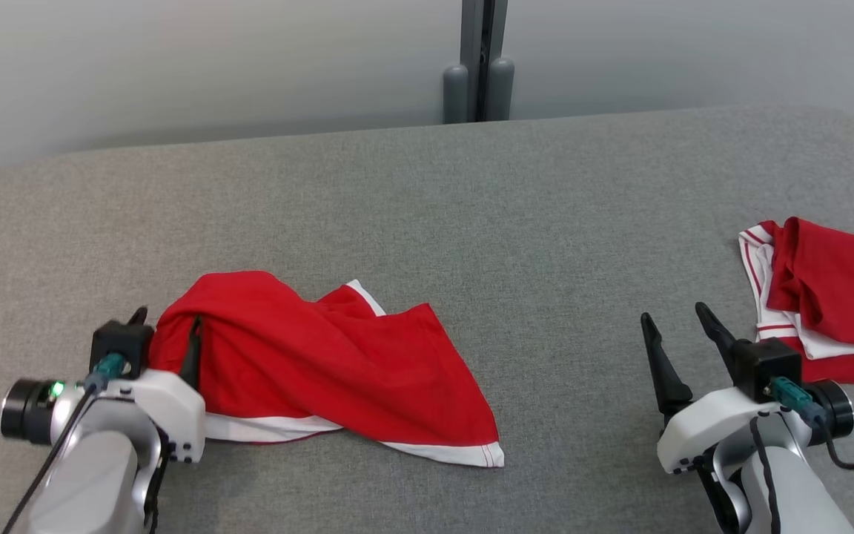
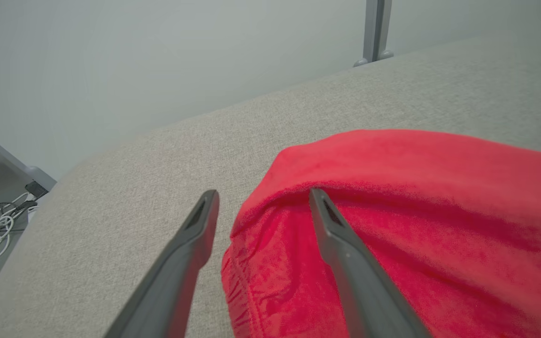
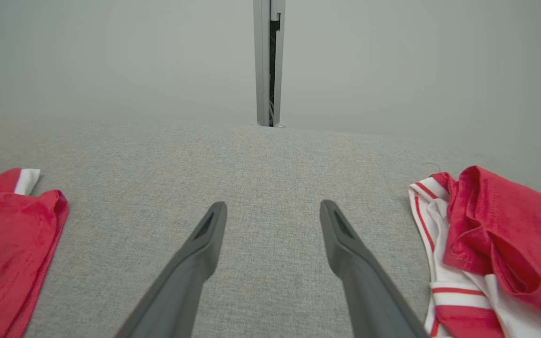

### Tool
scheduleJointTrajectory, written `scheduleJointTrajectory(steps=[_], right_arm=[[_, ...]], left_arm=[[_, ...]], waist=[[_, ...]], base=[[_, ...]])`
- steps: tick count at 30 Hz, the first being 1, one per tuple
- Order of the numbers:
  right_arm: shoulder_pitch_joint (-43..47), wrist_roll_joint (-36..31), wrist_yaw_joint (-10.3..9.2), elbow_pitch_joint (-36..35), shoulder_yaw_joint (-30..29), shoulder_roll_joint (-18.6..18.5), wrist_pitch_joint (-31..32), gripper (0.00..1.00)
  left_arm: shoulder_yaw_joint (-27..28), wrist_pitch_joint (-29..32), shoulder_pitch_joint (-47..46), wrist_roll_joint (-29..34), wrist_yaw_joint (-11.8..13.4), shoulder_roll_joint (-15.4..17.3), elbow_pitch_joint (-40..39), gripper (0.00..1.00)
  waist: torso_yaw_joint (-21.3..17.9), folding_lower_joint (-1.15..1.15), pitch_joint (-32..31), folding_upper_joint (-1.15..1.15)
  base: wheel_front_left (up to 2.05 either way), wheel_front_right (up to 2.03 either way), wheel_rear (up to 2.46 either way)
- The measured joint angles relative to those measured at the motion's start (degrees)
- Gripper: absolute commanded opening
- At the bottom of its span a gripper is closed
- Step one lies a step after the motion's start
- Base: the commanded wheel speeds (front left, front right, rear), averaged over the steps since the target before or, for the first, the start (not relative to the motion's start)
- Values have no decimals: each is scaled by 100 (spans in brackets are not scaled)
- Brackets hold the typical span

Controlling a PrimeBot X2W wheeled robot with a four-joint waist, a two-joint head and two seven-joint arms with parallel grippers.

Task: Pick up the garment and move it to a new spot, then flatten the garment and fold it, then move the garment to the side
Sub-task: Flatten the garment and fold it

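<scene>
Red garment (image 1: 323, 371) w/ white trim lies crumpled on the grey fabric tabletop (image 1: 471, 208), lower left of head view, one hem corner pointing toward the centre. Left end effector (image 1: 167, 320) sits at the garment's left edge, fingers spread wide, nothing pinched. In left wrist view (image 2: 263, 197) one finger is over bare tabletop and the other over the red cloth (image 2: 416, 211); can't tell if it touches. Right end effector (image 1: 673, 314) is open too, empty, above bare tabletop, well apart from the garment. Just beside it, at the right edge, is a second garment (image 1: 827, 297), red & white striped, bunched up. Grey post (image 1: 479, 59) stands against the wall behind.
</scene>
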Motion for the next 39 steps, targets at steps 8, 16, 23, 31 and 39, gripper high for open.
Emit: scheduleJointTrajectory(steps=[8, 16, 23, 31, 39], right_arm=[[583, 478, 0, -846, 145, 2, -1, 100], [1218, 770, 0, -1299, 360, 1, 0, 100], [1531, 746, 0, -1299, 579, 3, 0, 100], [1801, 728, -1, -1196, 275, 3, 0, 100], [1944, 665, 0, -1189, 167, 3, 0, 100]], left_arm=[[659, -92, 1150, -44, 587, -151, -1303, 100], [1246, -92, 2531, 272, 794, -413, -2669, 100], [1694, -91, 3255, 570, 708, -610, -3257, 100], [2201, -91, 3694, 788, 515, -831, -3404, 100], [2509, -91, 3841, 969, 309, -972, -3451, 100]], waist=[[23, 0, -359, 0], [77, 0, -704, 0], [95, 0, -900, 0], [108, 0, -1092, 0], [99, 0, -1142, 0]], base=[[0, 0, 0], [0, 0, 0], [0, 0, 0], [0, 0, 0], [0, 0, 0]])
